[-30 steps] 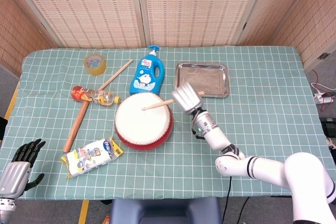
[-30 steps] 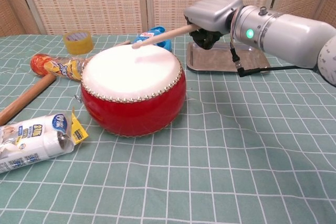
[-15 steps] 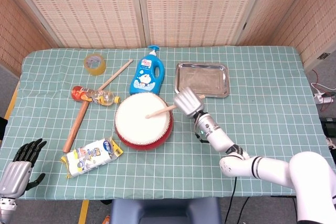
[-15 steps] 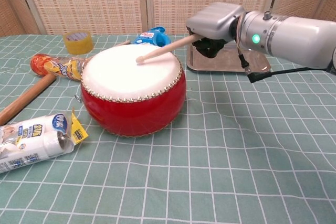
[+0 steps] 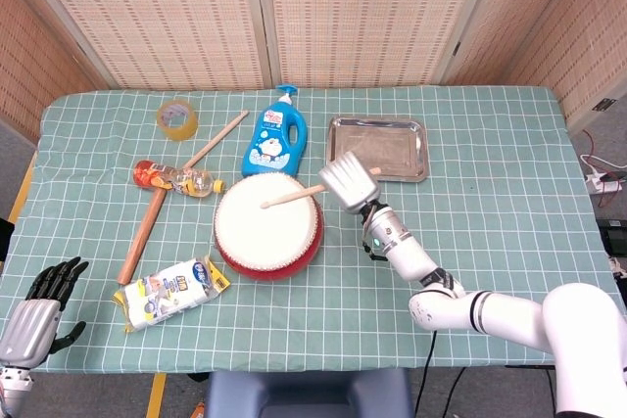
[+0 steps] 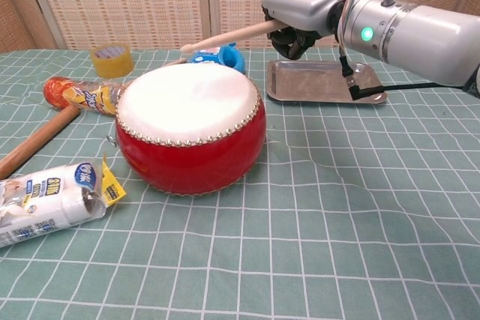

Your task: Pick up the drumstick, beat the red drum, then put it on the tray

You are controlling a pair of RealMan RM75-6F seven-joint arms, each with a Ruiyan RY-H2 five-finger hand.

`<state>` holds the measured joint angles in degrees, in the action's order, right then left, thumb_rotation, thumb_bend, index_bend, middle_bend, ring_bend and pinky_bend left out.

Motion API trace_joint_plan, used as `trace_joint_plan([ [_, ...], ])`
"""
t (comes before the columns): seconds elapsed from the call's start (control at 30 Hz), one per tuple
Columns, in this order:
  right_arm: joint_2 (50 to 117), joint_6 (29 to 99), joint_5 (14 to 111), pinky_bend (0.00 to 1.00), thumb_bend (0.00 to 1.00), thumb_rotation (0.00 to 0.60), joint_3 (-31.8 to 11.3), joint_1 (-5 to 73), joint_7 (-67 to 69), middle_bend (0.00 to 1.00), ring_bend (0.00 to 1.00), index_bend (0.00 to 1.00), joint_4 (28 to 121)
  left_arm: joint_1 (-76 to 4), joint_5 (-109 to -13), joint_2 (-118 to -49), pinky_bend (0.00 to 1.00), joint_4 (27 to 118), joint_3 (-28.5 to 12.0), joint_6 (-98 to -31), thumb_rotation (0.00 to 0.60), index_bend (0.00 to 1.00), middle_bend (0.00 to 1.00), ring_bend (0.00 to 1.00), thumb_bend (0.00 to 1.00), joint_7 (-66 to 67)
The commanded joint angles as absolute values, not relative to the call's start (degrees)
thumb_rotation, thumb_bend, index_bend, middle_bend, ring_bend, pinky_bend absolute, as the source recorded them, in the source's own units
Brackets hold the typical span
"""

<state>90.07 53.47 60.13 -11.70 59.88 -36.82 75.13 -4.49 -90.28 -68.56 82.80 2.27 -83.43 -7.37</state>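
Observation:
The red drum (image 5: 267,225) (image 6: 190,134) with its white skin stands mid-table. My right hand (image 5: 348,182) (image 6: 303,7) hovers just right of it and grips the wooden drumstick (image 5: 291,196) (image 6: 234,35). The stick points left, its tip raised well above the drum skin. Behind the hand lies the silver tray (image 5: 377,148) (image 6: 326,83), with nothing on it. My left hand (image 5: 37,305) hangs off the table's near-left corner, fingers spread and holding nothing.
A blue bottle (image 5: 274,137), a second wooden stick (image 5: 215,140), a tape roll (image 5: 177,119), a wooden rod (image 5: 145,227), a drink bottle (image 5: 176,179) and a wrapped packet (image 5: 171,290) lie left of and behind the drum.
Between the earlier frames the drumstick tip came down onto the drum skin; now my right hand has swung the stick back up off the drum.

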Motion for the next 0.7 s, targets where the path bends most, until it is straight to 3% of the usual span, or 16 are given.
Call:
trace_joint_plan([
  [0.03,90.3,49.6,57.4,1.0,1.0,0.6,-9.4,60.4,-41.6,1.0,1.0,1.0,73.7,-4.5,-90.2,-68.6,0.0,82.8,2.3,-83.4,0.6,0.07,0.0,0.0,0.23,-7.3],
  [0.2,90.6,47.9,52.9,1.0,1.0,0.6,-8.3,61.1,-46.2,1.0,1.0,1.0,73.6,-4.4,-90.1,-68.6,0.0,82.7,2.3,-83.3,0.6,0.07,0.0,0.0,0.23,-7.4],
  [0.5,90.4,56.3,63.4,1.0,1.0,0.6,-12.2,59.4,-34.5,1.0,1.0,1.0,74.2,-4.4,-90.1,-68.6,0.0,82.8,2.2,-83.5,0.6,0.07,0.0,0.0,0.23,-7.4],
  [0.7,91.6,51.0,60.2,1.0,1.0,0.6,-10.0,59.9,-38.4,1.0,1.0,1.0,71.9,-4.4,-90.1,-68.6,0.0,82.7,2.2,-83.6,0.6,0.07,0.0,0.0,0.23,-7.4],
])
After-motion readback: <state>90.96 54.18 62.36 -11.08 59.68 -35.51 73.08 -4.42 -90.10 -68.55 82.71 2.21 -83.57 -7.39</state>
